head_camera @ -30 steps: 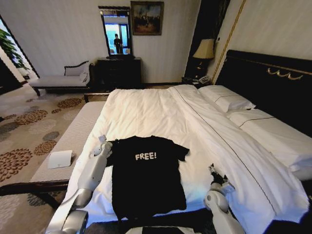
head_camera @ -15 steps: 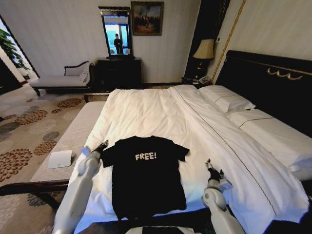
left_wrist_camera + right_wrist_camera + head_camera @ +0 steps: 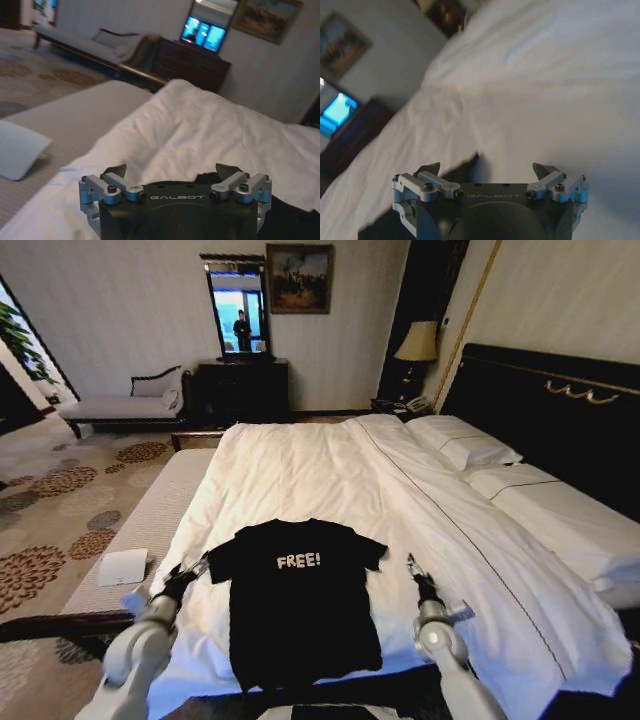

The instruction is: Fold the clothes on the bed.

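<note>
A black T-shirt (image 3: pixel 300 600) with white "FREE!" lettering lies flat, front up, near the foot of the bed (image 3: pixel 330 475), on its white duvet. My left gripper (image 3: pixel 192 571) hovers just off the shirt's left sleeve, open and holding nothing. In the left wrist view the left gripper (image 3: pixel 172 170) has its jaws spread wide, with a corner of the black shirt (image 3: pixel 210 178) between them. My right gripper (image 3: pixel 415 568) hovers above the duvet a little beyond the shirt's right sleeve, also open. The right wrist view shows the right gripper (image 3: pixel 485 169) spread, with the shirt's dark edge (image 3: pixel 455 172) just beyond it.
A long light striped bench (image 3: pixel 140 530) runs along the bed's left side with a white card (image 3: pixel 122 566) on it. White pillows (image 3: pixel 465 445) and the dark headboard (image 3: pixel 545 405) are at the right. A dark dresser (image 3: pixel 243 388) and a chaise (image 3: pixel 125 405) stand by the far wall.
My left gripper has drawn back from the shirt's left shoulder, outward and toward me. The right gripper has moved forward, closer to the right sleeve. The shirt's left sleeve now lies flatter.
</note>
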